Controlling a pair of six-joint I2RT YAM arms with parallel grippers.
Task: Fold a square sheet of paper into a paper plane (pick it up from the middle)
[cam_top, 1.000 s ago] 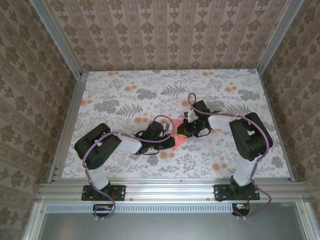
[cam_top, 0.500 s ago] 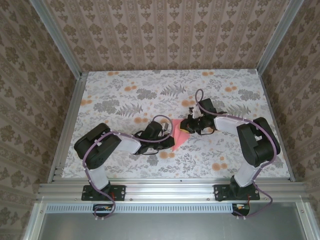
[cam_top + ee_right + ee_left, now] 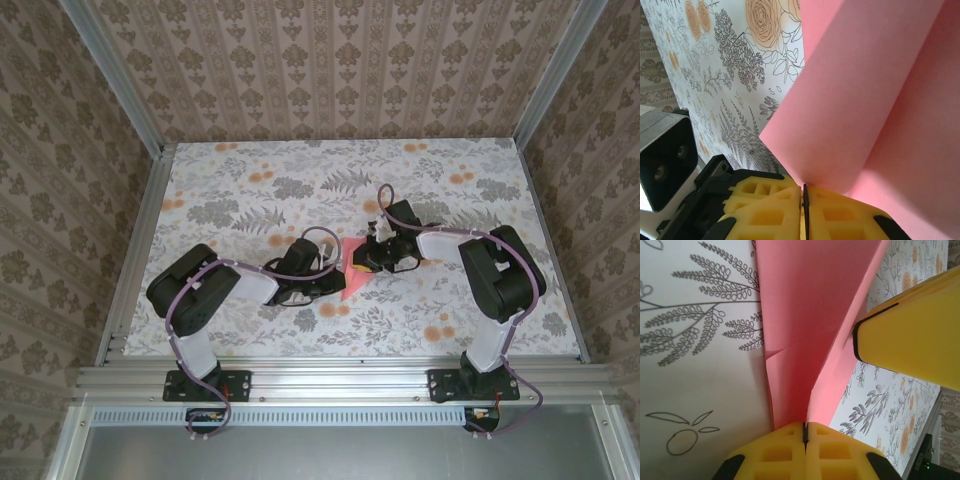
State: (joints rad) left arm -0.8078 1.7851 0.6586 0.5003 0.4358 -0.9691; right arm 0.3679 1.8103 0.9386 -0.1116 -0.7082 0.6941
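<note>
right end effector [image 3: 804, 189] shifted, wrist-view jaws pinching paper [image 3: 865, 100].

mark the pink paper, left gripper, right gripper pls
pink paper [image 3: 805, 315], left wrist view, flat middle of the folded sheet.
left gripper [image 3: 805, 426], left wrist view, seam between shut fingers.
right gripper [image 3: 804, 189], right wrist view, seam between shut fingers.

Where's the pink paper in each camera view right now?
Top external: pink paper in the middle of the floral table.
Left wrist: upper centre, tapering down into shut jaws.
Right wrist: right side, edge pinched in shut jaws.
Shared landmark: the table's leaf-and-flower print.
</note>
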